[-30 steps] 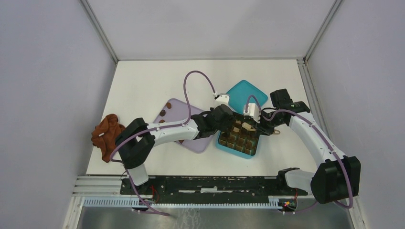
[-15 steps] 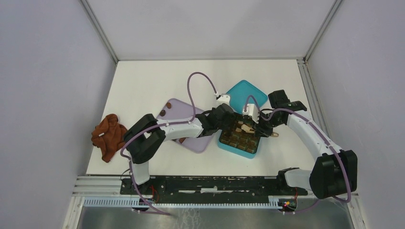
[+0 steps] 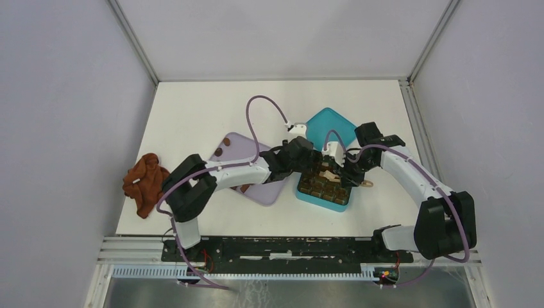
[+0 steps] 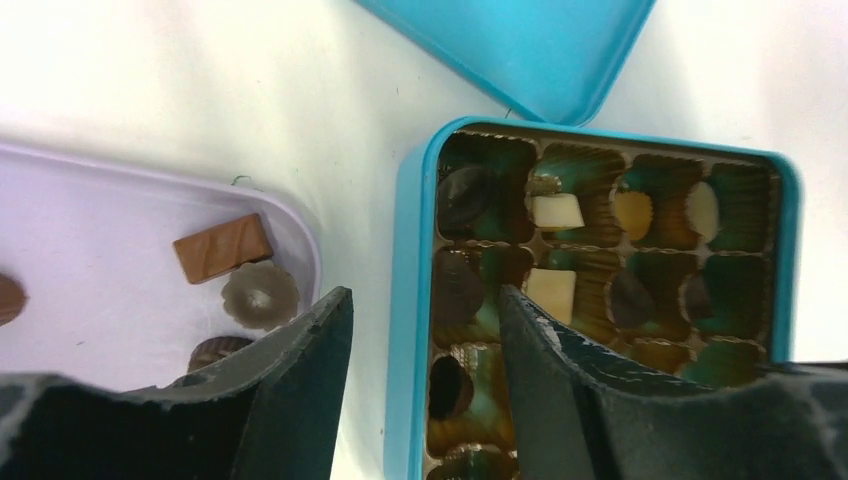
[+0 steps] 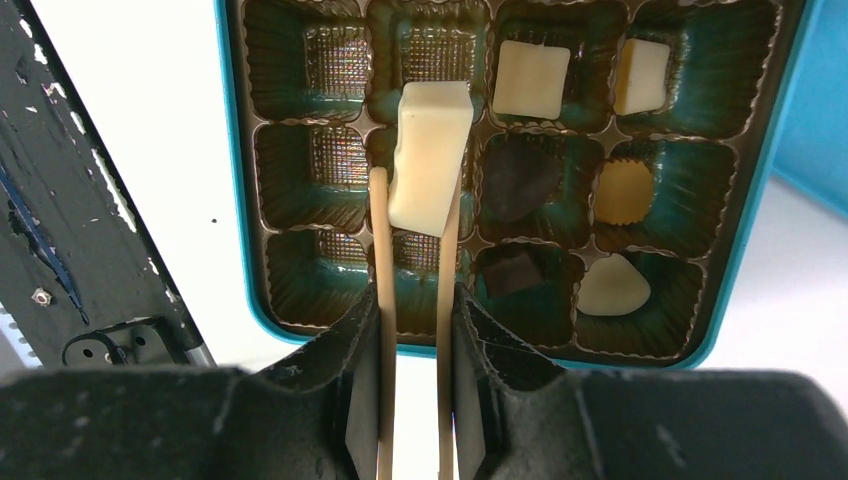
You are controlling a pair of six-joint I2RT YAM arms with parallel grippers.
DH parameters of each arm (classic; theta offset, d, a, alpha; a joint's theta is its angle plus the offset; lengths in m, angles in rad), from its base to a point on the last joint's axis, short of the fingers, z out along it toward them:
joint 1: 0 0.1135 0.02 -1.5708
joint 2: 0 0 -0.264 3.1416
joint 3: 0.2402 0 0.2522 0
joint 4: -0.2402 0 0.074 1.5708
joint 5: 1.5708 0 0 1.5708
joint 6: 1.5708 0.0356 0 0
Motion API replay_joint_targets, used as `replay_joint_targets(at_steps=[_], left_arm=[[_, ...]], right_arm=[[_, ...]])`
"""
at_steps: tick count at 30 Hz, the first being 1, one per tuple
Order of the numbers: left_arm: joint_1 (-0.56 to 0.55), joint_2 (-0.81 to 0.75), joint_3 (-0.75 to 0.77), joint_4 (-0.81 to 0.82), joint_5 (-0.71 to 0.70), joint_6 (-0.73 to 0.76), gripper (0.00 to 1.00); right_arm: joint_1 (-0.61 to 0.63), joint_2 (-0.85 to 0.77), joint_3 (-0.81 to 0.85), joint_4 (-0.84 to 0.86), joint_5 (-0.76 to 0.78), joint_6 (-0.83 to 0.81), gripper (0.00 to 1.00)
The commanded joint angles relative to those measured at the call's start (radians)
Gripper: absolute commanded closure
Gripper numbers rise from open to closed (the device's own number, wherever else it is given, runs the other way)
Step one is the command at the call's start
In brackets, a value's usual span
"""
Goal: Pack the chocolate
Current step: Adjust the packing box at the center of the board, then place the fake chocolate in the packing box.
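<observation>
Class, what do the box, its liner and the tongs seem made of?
The box: perhaps painted tin or plastic, smooth teal, rounded rim. The liner: apparently thin moulded plastic, glossy bronze, ribbed cups. The tongs: probably bamboo or wood, matt tan strips.

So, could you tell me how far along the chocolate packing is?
Done: several pieces sit in the box. In hand: the right gripper clamps tongs pinching a white piece over the box; the left gripper is open and empty. Left: many cups are bare, at least three pieces lie on the tray, and the lid is off.
</observation>
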Motion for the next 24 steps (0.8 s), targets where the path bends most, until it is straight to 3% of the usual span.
replay_joint_targets(at_steps=[1,12,19,24], left_arm=[[-0.001,-0.166,0.013,-0.052,-0.076,-0.045,0.38],[-0.001,-0.526,-0.151,-0.379,-0.293,-0.156,0.37],[-0.001,-0.717,-0.218,-0.414,-0.355,-0.212,0.37],[-0.001,-0.759,-0.227,-0.414,-0.357,-0.213,0.37]], right_arm=[[0.037,0.023,0.020,0.013,0.028,0.031,0.86],[0.151,0.091,0.047,0.048,0.144,0.111,0.83],[0.190,0.123,0.068,0.060,0.196,0.149,0.71],[0.196,0.141,0.082,0.057,0.212,0.159,0.65]])
